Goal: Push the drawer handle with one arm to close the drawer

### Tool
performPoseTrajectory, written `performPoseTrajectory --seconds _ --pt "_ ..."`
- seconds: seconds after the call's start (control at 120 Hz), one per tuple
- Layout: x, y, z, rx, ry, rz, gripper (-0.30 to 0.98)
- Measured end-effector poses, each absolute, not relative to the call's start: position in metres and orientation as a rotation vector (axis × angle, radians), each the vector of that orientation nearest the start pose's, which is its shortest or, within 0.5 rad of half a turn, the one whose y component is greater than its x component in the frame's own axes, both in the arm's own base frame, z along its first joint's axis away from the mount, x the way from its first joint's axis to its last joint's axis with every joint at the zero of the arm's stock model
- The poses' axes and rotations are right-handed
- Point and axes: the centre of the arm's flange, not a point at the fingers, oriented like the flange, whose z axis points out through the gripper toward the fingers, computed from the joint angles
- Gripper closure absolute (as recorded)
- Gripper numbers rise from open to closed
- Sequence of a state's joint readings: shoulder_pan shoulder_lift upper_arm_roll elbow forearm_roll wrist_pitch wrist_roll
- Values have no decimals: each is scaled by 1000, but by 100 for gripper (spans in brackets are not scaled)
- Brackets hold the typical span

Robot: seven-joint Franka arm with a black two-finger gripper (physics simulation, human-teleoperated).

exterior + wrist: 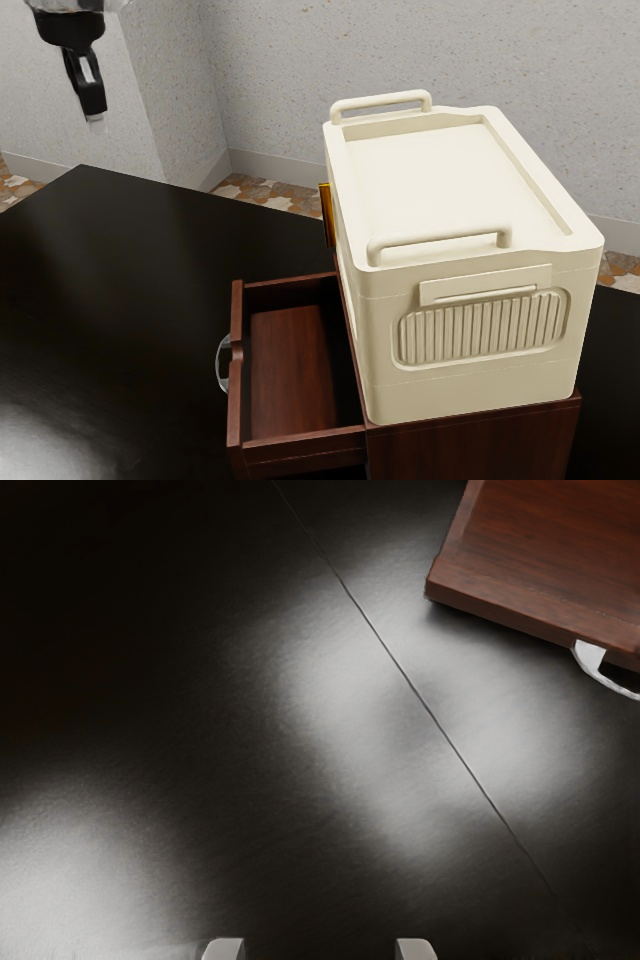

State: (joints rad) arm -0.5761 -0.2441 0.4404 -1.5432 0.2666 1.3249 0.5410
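Reddish-brown and wood-grained, the box-shaped drawer (236, 400) stands well out from its matching wooden cabinet (470, 445) on the glossy black tabletop (130, 260). The curved, pale translucent handle (221, 365) sits midway along the outer face of the drawer's front. The jaws are spread, touching nothing, high over the tabletop and well apart from the handle.

The drawer should be stiff and fairly light, its runners carrying the weight, so a steady shove ought to do more than any grip. The handle looks smooth, likely slippery, and thin enough to be the fragile part — best met squarely on the middle of its curve, with the jaws pressed together into one blunt end. Contact towards either end of the front could skew the drawer and make it bind. The cream, hard-looking case (472, 385) on top probably helps hold the cabinet down, yet a sharp knock might still slide both — slow, level pressure straight towards the cabinet would be safer.
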Motion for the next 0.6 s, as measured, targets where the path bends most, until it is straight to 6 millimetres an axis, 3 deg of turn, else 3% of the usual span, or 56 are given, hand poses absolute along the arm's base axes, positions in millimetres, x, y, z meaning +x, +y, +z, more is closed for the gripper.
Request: performPoseTrajectory --seconds 0.167,0.325,0.6 --pt "424 -30 685 -2786 1062 73 70" --pt "393 -28 617 -2771 1142 94 75" --pt "371 -51 524 -2702 1334 8 78"
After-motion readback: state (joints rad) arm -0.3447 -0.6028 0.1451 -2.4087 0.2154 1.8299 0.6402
